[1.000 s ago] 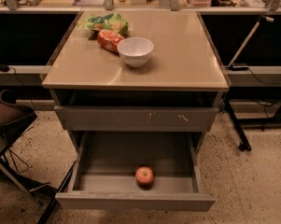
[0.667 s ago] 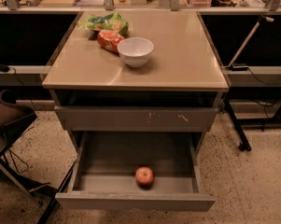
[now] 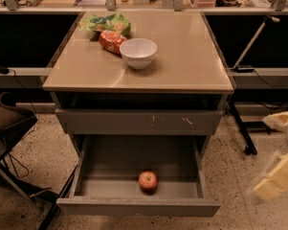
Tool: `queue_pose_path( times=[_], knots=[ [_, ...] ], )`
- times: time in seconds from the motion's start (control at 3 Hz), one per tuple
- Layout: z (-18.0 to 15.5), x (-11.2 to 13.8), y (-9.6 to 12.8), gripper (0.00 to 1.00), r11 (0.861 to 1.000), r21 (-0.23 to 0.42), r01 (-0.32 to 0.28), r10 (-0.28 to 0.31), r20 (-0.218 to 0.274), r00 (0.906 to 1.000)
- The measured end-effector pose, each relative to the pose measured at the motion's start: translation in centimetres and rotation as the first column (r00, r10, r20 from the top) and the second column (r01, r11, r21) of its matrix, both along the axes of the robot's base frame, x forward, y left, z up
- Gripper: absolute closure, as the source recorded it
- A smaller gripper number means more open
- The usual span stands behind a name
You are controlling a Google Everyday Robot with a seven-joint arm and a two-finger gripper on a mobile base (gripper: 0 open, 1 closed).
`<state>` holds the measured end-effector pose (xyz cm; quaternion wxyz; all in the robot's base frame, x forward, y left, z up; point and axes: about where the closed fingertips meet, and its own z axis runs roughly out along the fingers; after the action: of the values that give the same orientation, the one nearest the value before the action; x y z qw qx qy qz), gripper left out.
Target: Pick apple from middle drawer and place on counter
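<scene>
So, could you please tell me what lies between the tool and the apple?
In the camera view, only the middle drawer's right wall and speckled floor separate the tool, at the right edge, from the apple.

The apple (image 3: pixel 148 180) lies in the middle drawer (image 3: pixel 116 161); the gripper (image 3: pixel 268 157), apparently, hangs far right.

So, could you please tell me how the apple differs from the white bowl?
The apple is red and lies in the open middle drawer; the white bowl is bigger and stands on the counter. Both are round. The gripper is at the right edge.
</scene>
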<state>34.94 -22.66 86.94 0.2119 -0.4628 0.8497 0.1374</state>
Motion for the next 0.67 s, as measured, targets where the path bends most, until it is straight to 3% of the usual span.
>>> queue_pose_path(
  times=[0.33, 0.67],
  knots=[
    [-5.8, 0.7, 5.0, 0.0, 1.0, 0.003, -0.006, 0.006, -0.018, 0.9998],
    [-6.9, 1.8, 5.6, 0.0, 1.0, 0.002, 0.02, -0.02, 0.022, 0.9996]
  ],
)
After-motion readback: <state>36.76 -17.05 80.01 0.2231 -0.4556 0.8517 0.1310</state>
